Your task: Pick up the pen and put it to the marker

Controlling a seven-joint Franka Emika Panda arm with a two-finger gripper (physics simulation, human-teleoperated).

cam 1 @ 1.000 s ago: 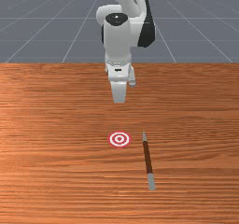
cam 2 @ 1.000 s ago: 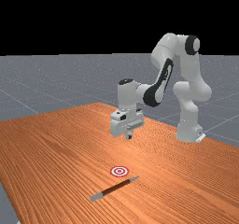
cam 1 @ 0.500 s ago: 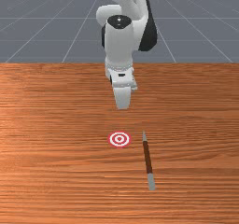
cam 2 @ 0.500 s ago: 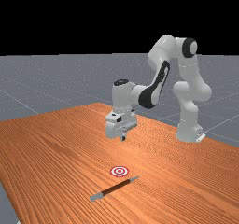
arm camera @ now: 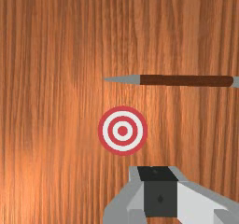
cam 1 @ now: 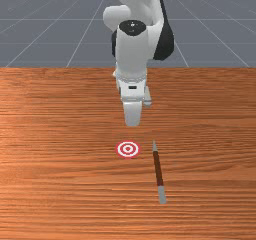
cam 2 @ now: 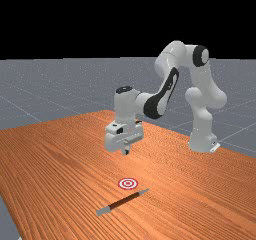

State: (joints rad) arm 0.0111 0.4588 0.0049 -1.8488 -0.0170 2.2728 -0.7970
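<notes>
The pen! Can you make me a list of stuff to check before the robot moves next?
1. Is the pen lying on the table? Ok.
2. Can we see its brown middle, a likely place to grab? Ok, nothing covers it.
3. Is the claw over the pen's brown middle? Not ok, the wrist view shows the pen off to one side of it.
4. Is the red-and-white target in plain sight? Ok.
5. Is the pen at the target? Not ok, it lies beside it.
6. Will the pen stay put if bumped? Cannot tell.
</notes>
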